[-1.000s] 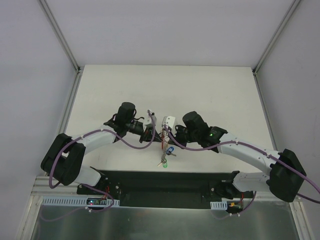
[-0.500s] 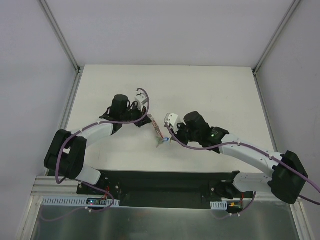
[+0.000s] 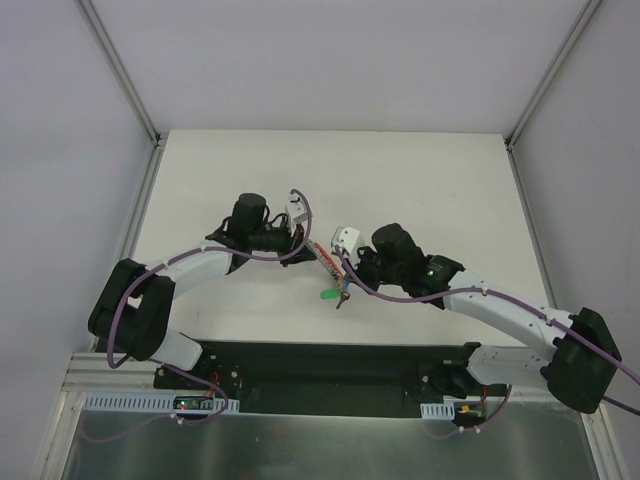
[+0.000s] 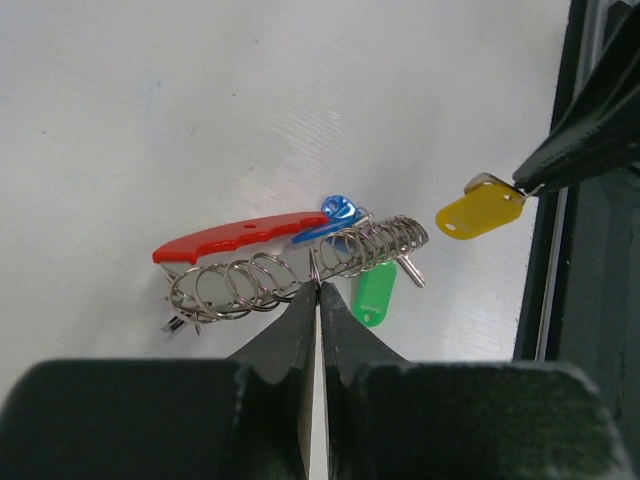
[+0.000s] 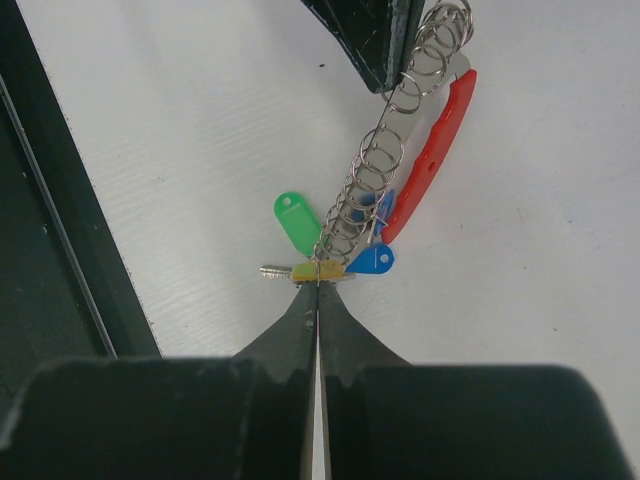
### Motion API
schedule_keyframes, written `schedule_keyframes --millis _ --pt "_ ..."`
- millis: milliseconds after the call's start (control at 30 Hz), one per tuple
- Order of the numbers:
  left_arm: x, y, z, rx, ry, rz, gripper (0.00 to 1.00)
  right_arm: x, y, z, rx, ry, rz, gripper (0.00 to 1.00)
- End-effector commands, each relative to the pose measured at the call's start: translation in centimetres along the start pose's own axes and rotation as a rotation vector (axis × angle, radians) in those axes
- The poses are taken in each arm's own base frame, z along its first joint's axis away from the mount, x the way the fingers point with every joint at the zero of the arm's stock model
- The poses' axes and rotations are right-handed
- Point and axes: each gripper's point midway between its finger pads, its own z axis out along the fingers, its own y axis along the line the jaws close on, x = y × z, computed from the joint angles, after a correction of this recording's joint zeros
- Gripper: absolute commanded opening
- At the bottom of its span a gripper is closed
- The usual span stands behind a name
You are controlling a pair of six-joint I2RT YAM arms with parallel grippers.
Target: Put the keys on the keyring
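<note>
Between the arms, the stretched silver wire keyring [image 4: 300, 268] with its red band is pinched mid-coil by the left gripper [image 4: 318, 292]. The yellow-capped metal key [image 5: 318, 271], pinched by the right gripper [image 5: 317, 288] at the coil's near end, should be wound along the wire while tension is kept.

Keys [image 3: 338, 292] and keyring [image 3: 324, 254] too small to tell apart from above, yellow key [image 5: 304, 271] partly hidden by right pincer [image 5: 317, 287]
</note>
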Motion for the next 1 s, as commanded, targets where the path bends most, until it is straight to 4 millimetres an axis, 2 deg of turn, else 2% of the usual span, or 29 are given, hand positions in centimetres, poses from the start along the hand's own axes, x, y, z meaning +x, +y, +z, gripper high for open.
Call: schedule_keyframes --millis 0,233,400,667,967 --pt "-1.4 -2.7 -0.4 0.152 -0.066 0.166 0.00 -2.0 -0.1 -0.4 -0.009 -0.027 -0.011 0.01" --pt "-1.0 -5.4 -0.7 0.280 -0.096 0.322 0.00 -2.2 -0.4 -0.2 -0.011 0.013 -0.022 0.01" --pt "-0.9 -6.9 -0.9 0.345 -0.112 0.373 0.00 -2.1 -0.5 -0.1 -0.023 0.038 -0.039 0.01" --pt "-0.3 -7.9 -0.7 0.403 -0.115 0.409 0.00 -1.2 -0.3 0.4 -0.041 0.042 -0.079 0.01" --pt "-0.3 -8.4 -0.5 0.417 -0.115 0.415 0.00 -1.4 -0.1 1.0 -0.049 0.003 -0.079 0.01"
